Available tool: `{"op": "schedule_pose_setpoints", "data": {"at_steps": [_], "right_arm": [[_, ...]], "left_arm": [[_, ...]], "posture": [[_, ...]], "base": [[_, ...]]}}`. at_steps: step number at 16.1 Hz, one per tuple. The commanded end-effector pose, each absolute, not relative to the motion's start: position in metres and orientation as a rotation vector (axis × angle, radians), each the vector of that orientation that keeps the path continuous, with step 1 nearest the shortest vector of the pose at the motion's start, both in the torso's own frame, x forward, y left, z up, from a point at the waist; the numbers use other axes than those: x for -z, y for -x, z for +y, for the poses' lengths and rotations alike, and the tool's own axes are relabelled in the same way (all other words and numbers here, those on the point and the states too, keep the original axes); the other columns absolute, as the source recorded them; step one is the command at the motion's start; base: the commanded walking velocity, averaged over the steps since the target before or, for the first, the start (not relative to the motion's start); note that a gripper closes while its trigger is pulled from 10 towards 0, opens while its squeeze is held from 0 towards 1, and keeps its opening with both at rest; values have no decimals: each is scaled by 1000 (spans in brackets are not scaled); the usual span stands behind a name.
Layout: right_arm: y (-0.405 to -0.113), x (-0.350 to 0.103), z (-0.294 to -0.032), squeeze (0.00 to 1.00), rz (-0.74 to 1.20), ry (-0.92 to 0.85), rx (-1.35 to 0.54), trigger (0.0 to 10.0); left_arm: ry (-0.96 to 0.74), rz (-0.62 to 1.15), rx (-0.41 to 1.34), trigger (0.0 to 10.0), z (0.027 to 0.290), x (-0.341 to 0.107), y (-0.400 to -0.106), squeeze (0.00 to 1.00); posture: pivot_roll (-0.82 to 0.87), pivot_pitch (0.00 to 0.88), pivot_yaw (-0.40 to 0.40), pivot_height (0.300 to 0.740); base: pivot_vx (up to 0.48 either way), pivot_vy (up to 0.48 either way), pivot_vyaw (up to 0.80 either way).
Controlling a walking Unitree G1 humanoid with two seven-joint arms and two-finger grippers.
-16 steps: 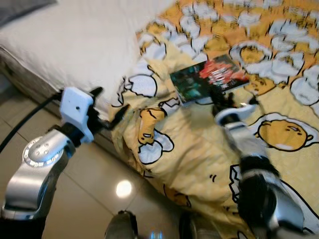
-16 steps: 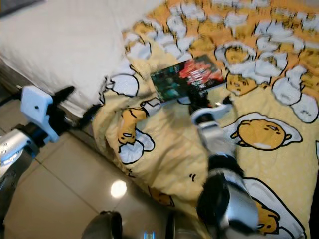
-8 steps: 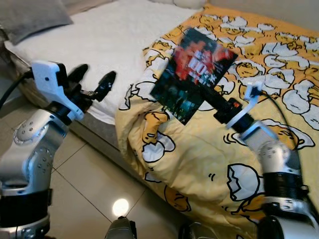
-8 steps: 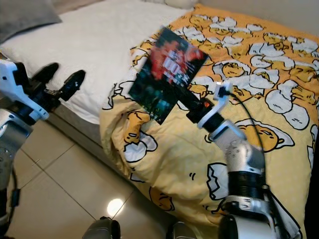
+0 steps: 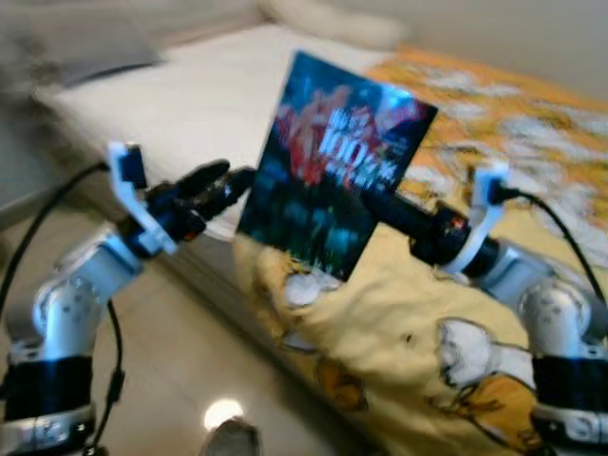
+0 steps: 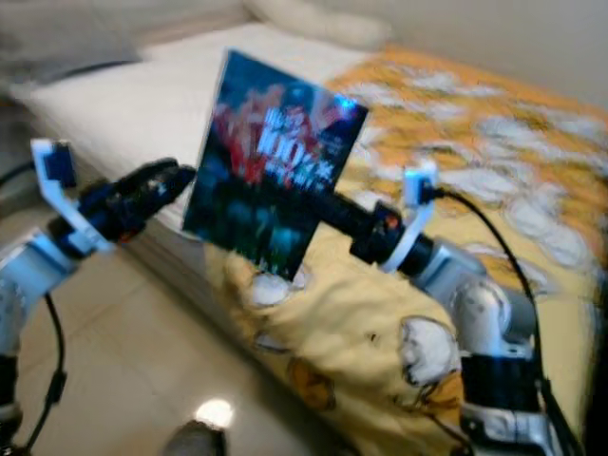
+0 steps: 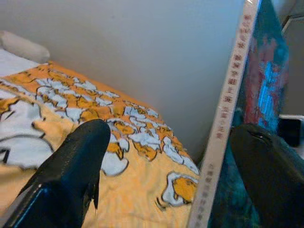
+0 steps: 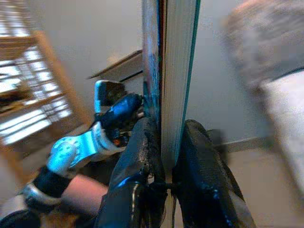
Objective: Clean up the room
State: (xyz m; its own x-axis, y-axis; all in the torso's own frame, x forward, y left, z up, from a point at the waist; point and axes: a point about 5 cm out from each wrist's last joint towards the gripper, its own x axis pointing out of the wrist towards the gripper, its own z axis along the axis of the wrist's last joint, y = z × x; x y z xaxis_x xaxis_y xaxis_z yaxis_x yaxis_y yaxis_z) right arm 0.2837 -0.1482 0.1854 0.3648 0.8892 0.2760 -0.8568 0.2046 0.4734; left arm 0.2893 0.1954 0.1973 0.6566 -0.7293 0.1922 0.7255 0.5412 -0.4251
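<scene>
The thin dark-covered book with red lettering [image 5: 334,177], lying on the yellow egg-print quilt [image 5: 418,332] a second ago, is now being held upright above the bed's edge, right jaws [image 8: 164,156] clamping its right edge, as the half-open, empty left jaws [image 5: 217,186] are closing in on its spine for a likely handover
</scene>
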Motion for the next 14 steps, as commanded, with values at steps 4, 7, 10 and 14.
{"op": "schedule_pose_setpoints", "data": {"at_steps": [4,7,10,14], "right_arm": [[-274,-194,-141,0,54,-625,-1333,0],[-273,-194,-137,0,67,-629,-1355,0],[-273,-193,-136,0,75,-636,-1365,0],[-269,-188,-136,0,99,-640,-1376,0]], "left_arm": [[529,42,1022,1961,181,-198,-289,0],[522,64,1066,0,175,-196,-289,0],[557,82,1107,0,174,-198,-284,0],[552,113,1169,0,172,-197,-274,0]], "posture": [[75,0,-14,740],[75,0,-16,740],[78,0,-18,740],[83,0,-11,740]], "base": [[0,0,0],[0,0,0],[0,0,0],[0,0,0]]}}
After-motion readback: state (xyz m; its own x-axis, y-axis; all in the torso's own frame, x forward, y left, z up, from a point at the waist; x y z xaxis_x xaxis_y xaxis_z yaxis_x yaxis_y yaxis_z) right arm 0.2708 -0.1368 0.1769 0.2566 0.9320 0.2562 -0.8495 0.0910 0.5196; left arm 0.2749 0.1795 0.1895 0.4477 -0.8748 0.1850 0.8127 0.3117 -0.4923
